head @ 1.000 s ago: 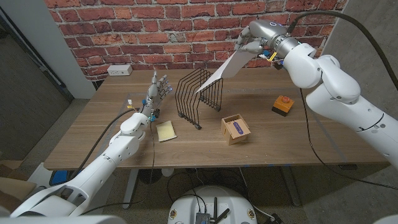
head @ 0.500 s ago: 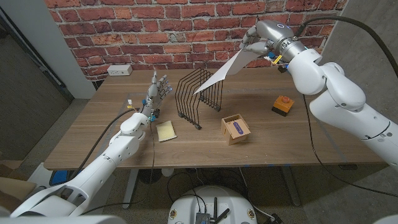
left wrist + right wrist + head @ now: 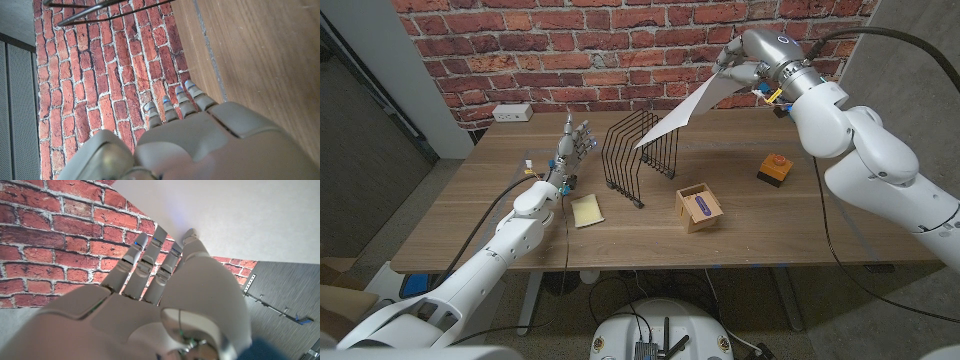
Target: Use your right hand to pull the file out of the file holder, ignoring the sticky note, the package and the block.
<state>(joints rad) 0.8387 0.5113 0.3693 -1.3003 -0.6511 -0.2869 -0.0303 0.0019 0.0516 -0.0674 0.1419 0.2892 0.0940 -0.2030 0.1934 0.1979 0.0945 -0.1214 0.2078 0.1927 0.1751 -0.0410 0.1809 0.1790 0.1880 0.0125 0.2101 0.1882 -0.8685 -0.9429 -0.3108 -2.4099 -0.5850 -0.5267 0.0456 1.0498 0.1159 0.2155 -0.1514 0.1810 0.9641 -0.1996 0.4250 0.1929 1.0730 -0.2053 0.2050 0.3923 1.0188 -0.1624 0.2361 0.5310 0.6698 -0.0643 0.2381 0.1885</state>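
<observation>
Although the near edge of the worktop carries nothing of the task, the box with a purple item on top stands closest, with the sticky note to its left and the orange-and-black block further right. Beyond the note, the left hand stands upright, fingers straight and apart, holding nothing.

Mid-worktop stands the black wire holder. The white file slants up from it: its low corner sits at the top of the holder's wires, its high end is in the right hand against the brick wall. Long axis runs from lower left to upper right, high end pointing away to the robot's right. The right fingers lie along the sheet, gripping its upper edge.

Judgement: extraction is in hand and nearly done; whether the low corner has fully cleared the wires cannot be told. Next move calls for a continued lift up and to the right, grip kept firm, without dragging the holder.
</observation>
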